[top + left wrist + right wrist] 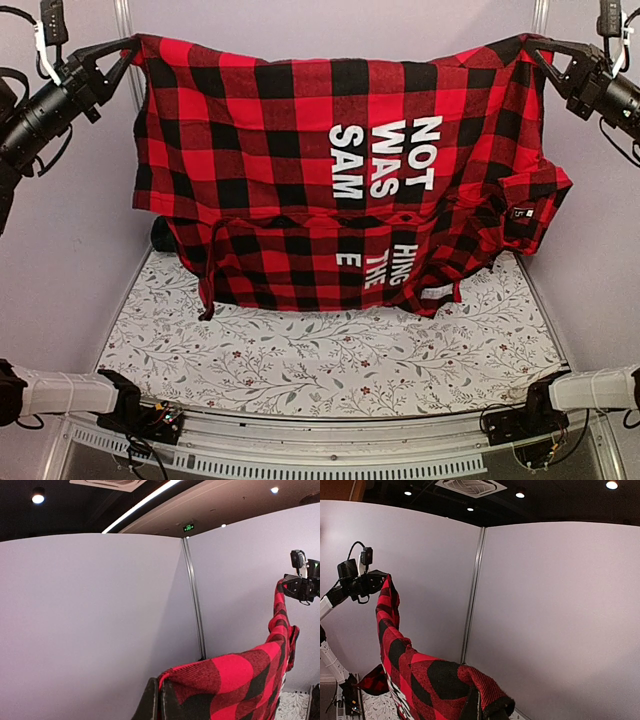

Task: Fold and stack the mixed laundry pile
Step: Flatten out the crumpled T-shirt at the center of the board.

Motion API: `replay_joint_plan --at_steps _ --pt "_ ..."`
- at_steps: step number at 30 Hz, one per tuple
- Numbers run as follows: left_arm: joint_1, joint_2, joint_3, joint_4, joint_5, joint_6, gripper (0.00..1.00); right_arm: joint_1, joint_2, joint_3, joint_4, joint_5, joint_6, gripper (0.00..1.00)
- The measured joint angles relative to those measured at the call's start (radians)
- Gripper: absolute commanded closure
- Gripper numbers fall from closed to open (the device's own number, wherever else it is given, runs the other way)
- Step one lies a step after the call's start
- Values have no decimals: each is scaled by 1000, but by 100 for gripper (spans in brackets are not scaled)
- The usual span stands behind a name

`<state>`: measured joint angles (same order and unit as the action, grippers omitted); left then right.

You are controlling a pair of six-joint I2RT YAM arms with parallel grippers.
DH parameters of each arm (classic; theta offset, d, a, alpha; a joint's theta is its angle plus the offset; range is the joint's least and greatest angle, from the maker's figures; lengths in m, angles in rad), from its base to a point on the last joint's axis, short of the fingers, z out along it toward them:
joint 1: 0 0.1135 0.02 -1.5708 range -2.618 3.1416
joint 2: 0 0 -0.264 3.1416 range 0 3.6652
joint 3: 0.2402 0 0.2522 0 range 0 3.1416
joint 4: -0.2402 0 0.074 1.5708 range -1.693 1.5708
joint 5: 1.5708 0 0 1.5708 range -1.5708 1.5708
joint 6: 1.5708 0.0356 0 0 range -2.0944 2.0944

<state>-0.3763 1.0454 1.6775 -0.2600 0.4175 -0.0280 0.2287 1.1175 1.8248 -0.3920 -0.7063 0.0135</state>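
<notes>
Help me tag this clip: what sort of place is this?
Probably a robot test booth in an office or hall, not a home: plain white partition walls, a green exit sign overhead.

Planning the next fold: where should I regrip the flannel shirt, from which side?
Probably the lower left corner of the flannel shirt, from the left: the left gripper and right gripper pinch its top corners, so it hangs spread, that corner exposed.

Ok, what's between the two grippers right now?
The red-and-black flannel shirt, hanging spread, corners pinched by the left gripper and right gripper; top view shows it.
</notes>
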Motion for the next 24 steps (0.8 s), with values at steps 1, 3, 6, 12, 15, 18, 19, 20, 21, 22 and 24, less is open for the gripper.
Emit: replay_joint_plan --at_steps 1,3,6,12,15,18,19,20,21,22,24 --pt "0 5 3 4 -12 -6 100 0 -1 0 6 4 3 100" --pt "0 11 4 19 -42 -18 100 0 3 1 34 5 18 100" --pt "-1 29 3 42 -84 -34 100 0 26 28 66 -8 45 100" --pt "0 78 47 73 -259 -82 100 0 153 212 137 -11 77 100" --pt "2 138 153 59 -274 -93 100 0 180 231 184 -12 94 100" --pt "2 179 225 18 -219 -93 100 0 190 209 195 -39 103 100" --pt "3 183 230 0 -193 -92 100 0 187 187 193 -58 103 100" --pt "3 185 230 -23 -154 -89 100 0 181 156 190 -79 101 100" --pt "3 186 222 -50 -113 -84 100 0 163 98 188 -104 97 100" --pt "3 183 206 -76 -80 -80 100 0 144 41 183 -121 96 100" --pt "3 168 148 -114 -26 -74 100 0 91 -104 175 -151 92 100"
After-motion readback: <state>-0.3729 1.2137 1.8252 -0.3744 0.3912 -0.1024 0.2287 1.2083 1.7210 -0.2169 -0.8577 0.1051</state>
